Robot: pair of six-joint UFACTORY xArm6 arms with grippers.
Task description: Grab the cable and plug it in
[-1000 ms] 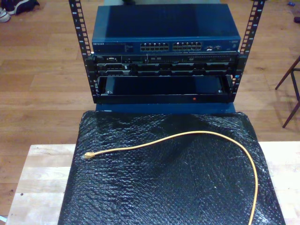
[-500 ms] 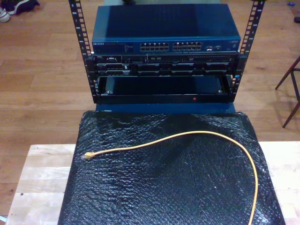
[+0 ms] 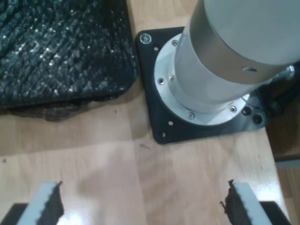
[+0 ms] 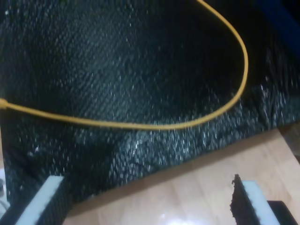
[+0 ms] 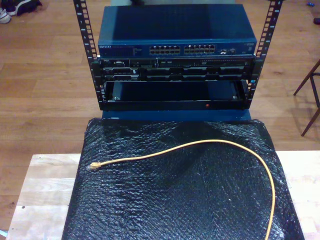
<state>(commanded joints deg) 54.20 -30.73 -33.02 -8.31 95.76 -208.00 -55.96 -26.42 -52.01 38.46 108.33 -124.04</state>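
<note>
The cable [image 5: 220, 145] arcs across the black mat [image 5: 165, 200] on the bench [image 5: 40, 185], plug [image 5: 94, 165] at the exterior view's left. Both my first gripper [image 3: 140, 201] and my second gripper [image 4: 145, 197] have jaws apart, empty. The switch [image 5: 175, 35] label reads NETGEAR.

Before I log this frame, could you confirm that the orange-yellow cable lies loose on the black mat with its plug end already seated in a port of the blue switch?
Not quite. The exterior view shows the cable loose on the black mat, but its plug end rests on the mat towards that view's left, not in the blue switch.
</note>
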